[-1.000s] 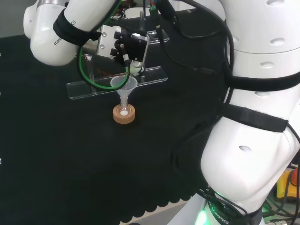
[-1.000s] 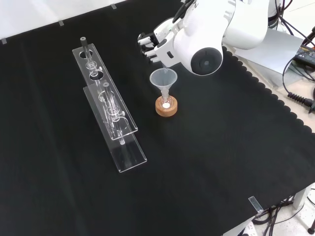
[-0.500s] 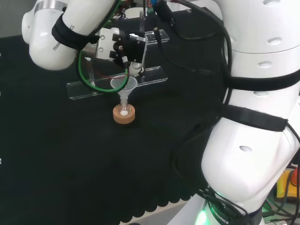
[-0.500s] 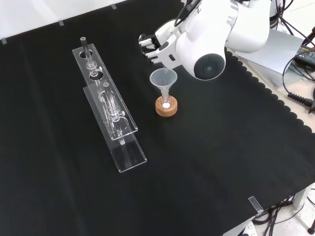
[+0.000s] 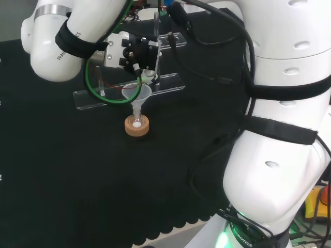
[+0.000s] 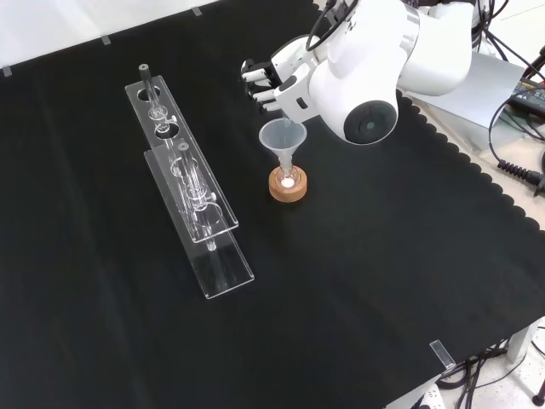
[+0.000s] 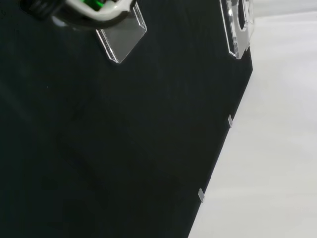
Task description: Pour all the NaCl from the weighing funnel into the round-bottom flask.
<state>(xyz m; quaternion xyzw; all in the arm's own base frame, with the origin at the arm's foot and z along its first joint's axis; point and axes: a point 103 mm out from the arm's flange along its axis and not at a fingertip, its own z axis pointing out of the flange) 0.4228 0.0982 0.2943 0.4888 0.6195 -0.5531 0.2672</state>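
Arm link shifted; hand (image 6: 274,82) above funnel (image 6: 282,136)

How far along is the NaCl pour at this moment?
Done: a clear funnel sits in the flask on the cork ring, with white at the bottom. In hand: the hand is above the funnel's rim; what it grips is unclear. Left: whether any salt remains cannot be told.
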